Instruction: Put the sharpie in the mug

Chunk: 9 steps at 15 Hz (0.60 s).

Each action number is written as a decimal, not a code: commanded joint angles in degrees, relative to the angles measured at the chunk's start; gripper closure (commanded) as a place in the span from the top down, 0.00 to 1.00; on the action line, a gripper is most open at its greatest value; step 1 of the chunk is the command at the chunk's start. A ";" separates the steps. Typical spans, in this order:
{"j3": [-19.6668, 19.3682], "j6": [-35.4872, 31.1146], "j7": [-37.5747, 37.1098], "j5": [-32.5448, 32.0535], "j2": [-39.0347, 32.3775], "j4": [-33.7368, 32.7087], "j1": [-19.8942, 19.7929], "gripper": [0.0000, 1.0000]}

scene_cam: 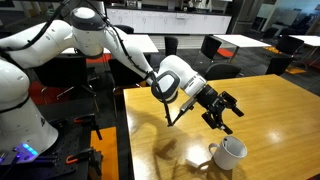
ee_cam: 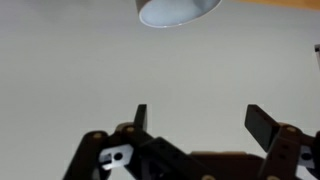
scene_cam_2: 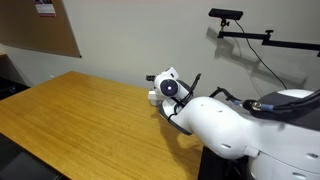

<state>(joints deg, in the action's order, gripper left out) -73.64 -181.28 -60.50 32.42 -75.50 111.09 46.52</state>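
In the wrist view the gripper [ee_cam: 200,118] stands spread wide and empty, and the mug [ee_cam: 178,9] is cut off by the top edge. Only an exterior view gives the height: the gripper [scene_cam: 227,112] hangs well above the mug [scene_cam: 228,152], which stands upright on the wooden table [scene_cam: 285,105]. Elsewhere the arm [scene_cam_2: 215,125] partly hides both. Office tables and chairs [scene_cam: 215,45] stand behind. The sharpie cannot be made out.

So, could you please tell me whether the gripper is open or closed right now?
Black two-finger gripper: open, with nothing between its fingers.
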 commanded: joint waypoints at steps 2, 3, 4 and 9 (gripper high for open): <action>3.59 -2.01 4.91 -3.68 10.31 4.39 1.39 1.00; 4.25 -2.15 5.86 -4.35 11.77 4.80 1.37 1.00; 4.83 -2.28 6.66 -5.12 13.20 5.20 1.32 1.00; 10.87 -3.52 15.97 -10.21 24.97 7.72 -0.73 1.00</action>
<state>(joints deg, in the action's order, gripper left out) -67.28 -182.41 -51.87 26.08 -61.87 115.55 47.42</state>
